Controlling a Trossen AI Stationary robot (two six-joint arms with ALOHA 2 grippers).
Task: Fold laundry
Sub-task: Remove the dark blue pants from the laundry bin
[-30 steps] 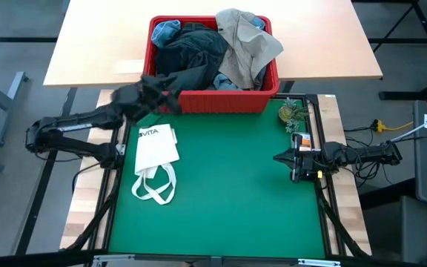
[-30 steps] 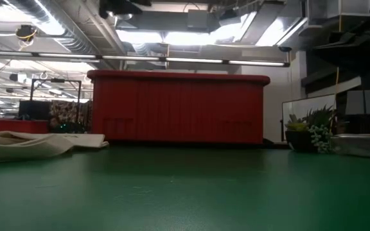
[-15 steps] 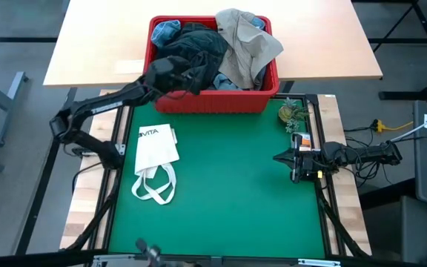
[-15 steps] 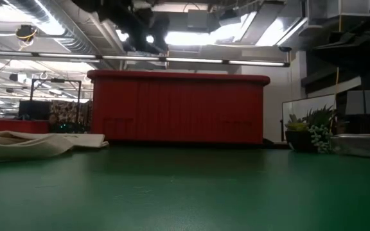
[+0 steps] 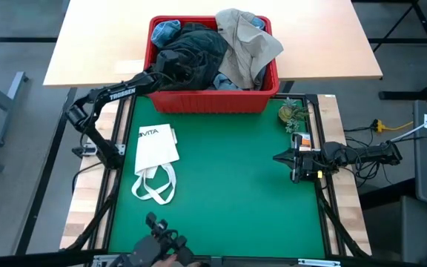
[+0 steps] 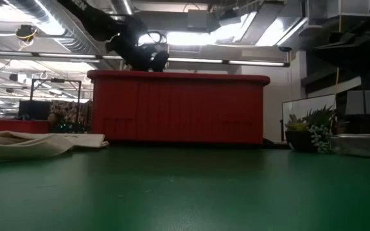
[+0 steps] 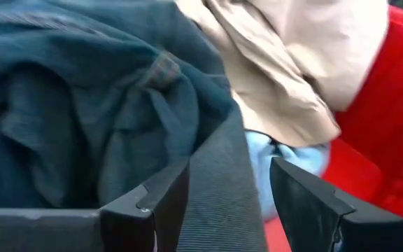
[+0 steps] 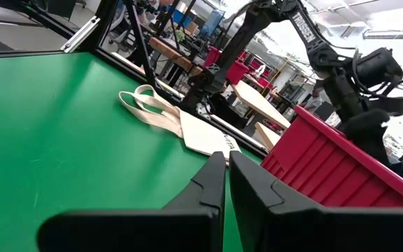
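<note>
Reaching over the left rim of the red basket (image 5: 221, 101) at the upper centre of the high view, the left gripper (image 5: 170, 68) hangs above the dark garment (image 5: 195, 50) with its fingers (image 7: 161, 203) spread apart and holding nothing. The left wrist view shows those two dark fingers just over a grey fold of cloth, with dark navy jeans (image 7: 82, 98) filling the left of the frame, the beige piece (image 7: 292, 63) at the upper right and a patch of the light blue piece (image 7: 285, 157) below it against the red wall. In the high view all the laundry lies heaped inside the basket, the beige piece draped over its right rim and a bit of light blue at the upper left corner. On the green mat (image 5: 228, 185) at centre left lies the white tote bag (image 5: 155, 158), its loop handles toward the bottom of the frame. The right gripper (image 5: 282, 158) rests at the right edge of the mat, clenched on nothing, well apart from the basket. A small plant (image 5: 290, 113) sits at the mat's upper right corner.
</note>
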